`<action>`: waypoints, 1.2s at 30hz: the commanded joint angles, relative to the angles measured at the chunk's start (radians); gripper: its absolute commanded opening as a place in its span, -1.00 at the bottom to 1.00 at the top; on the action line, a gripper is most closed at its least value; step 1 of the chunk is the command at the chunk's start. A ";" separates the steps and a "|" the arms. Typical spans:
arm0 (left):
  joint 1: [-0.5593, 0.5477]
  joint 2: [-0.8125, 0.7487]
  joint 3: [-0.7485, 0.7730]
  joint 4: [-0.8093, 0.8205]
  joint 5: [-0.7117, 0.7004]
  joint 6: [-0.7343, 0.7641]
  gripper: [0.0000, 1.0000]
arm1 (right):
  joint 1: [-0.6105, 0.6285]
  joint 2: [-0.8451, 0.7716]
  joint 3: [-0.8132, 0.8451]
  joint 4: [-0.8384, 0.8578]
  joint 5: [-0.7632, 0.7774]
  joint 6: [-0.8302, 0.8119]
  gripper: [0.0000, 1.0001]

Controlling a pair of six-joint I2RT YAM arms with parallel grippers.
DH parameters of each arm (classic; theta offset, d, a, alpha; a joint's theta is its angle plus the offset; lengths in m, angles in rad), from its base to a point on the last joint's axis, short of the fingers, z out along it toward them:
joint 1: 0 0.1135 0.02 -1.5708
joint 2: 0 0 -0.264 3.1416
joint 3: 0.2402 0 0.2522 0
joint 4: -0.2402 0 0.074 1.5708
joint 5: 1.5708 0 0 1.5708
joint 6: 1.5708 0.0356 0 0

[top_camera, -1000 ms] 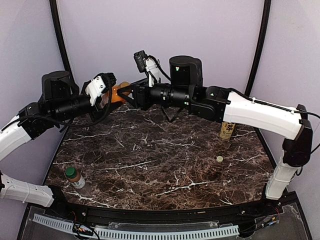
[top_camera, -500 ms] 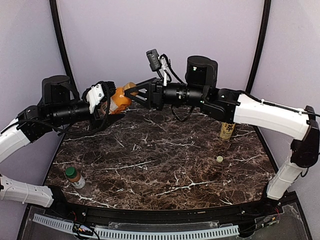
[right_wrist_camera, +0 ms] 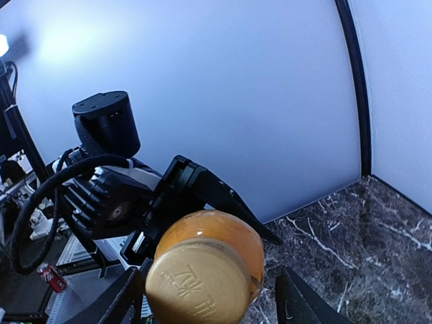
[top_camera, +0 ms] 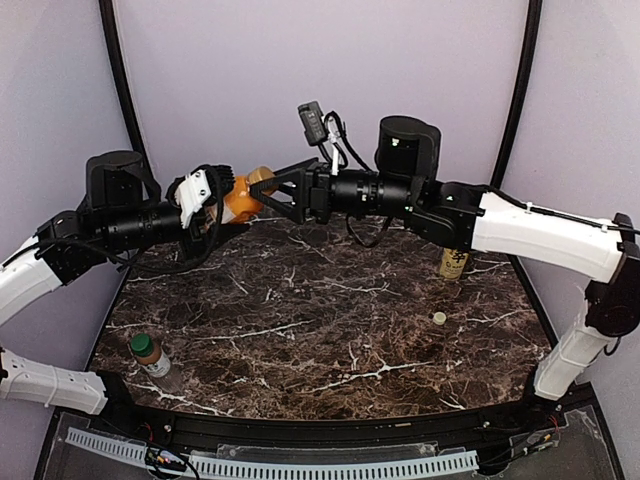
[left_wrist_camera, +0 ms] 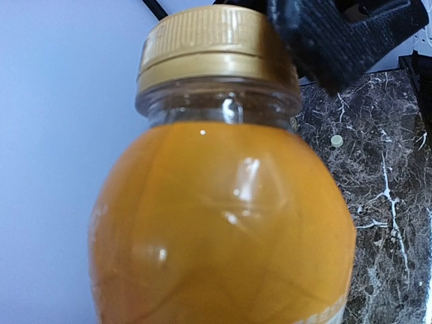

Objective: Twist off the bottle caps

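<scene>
Rounded bottle (top_camera: 240, 198) up off the desk (top_camera: 330, 330), over its far-left part, lying sideways between the two claws. Left claw (top_camera: 222, 205) on its left, around the body. Right claw (top_camera: 258, 195) on its right, a finger on either side of the cap end. Tall bottle (top_camera: 454, 263) upright at far right, under the right arm. Loose cap (top_camera: 439, 318) on the desk near it, in front. Small bottle (top_camera: 150, 354) at near-left corner, well apart.

The dark brown marble-patterned tabletop (top_camera: 320, 340), veined in white, spreads below both grippers. Well nearer the arm bases than the left gripper (top_camera: 233, 204), and off to its left, stands a small clear plastic bottle with a dark cap (top_camera: 149, 354). Far to the right of the right gripper (top_camera: 262, 192) stands a tall yellow-labelled bottle (top_camera: 455, 263), its top hidden behind the arm. A small pale round loose cap (top_camera: 439, 318) lies near it, toward the bases.
</scene>
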 commanded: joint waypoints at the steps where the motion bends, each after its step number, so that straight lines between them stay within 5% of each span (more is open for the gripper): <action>1: -0.002 -0.015 -0.015 0.055 -0.125 0.107 -0.40 | -0.021 -0.066 -0.038 -0.010 0.052 0.063 0.48; 5: -0.009 -0.022 -0.086 0.225 -0.304 0.281 -0.50 | -0.047 -0.072 -0.055 -0.033 0.059 0.188 0.54; 9: -0.022 -0.023 -0.137 0.398 -0.397 0.458 -0.54 | -0.048 -0.052 -0.043 -0.067 0.083 0.217 0.97; 15: -0.054 -0.031 -0.197 0.526 -0.433 0.648 -0.57 | -0.046 -0.003 0.018 -0.096 0.065 0.224 0.97; 22: -0.066 -0.037 -0.227 0.535 -0.427 0.676 -0.58 | -0.047 0.014 0.032 -0.074 0.072 0.230 0.97; 29: -0.077 -0.040 -0.242 0.549 -0.415 0.702 -0.59 | -0.050 0.028 0.036 -0.057 0.054 0.243 0.07; 36: -0.089 -0.039 -0.252 0.555 -0.420 0.714 -0.59 | -0.056 0.048 0.042 -0.074 0.020 0.260 0.06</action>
